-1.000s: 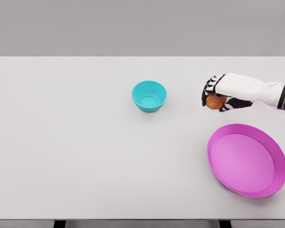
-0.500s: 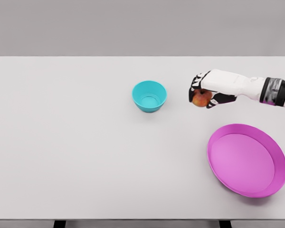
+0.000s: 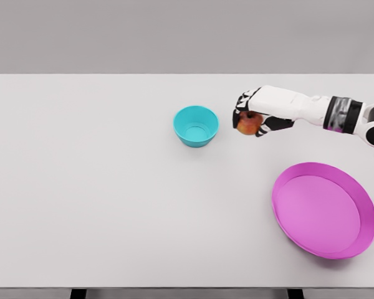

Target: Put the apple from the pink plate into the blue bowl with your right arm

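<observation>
My right hand (image 3: pixel 249 118) hovers above the table with its fingers curled around a red-orange apple (image 3: pixel 249 123). It hangs a short way to the right of the blue bowl (image 3: pixel 196 126), which stands upright and holds nothing. The pink plate (image 3: pixel 324 208) lies at the lower right with nothing on it, well below and to the right of the hand. The white right arm (image 3: pixel 324 112) reaches in from the right edge. No left arm shows.
The white table (image 3: pixel 87 187) stretches across the whole view, with its front edge near the bottom of the picture. A plain grey wall stands behind it.
The right hand has carried the apple to the left and slightly upward, away from the plate and closer to the bowl. Bowl and plate have stayed put.
</observation>
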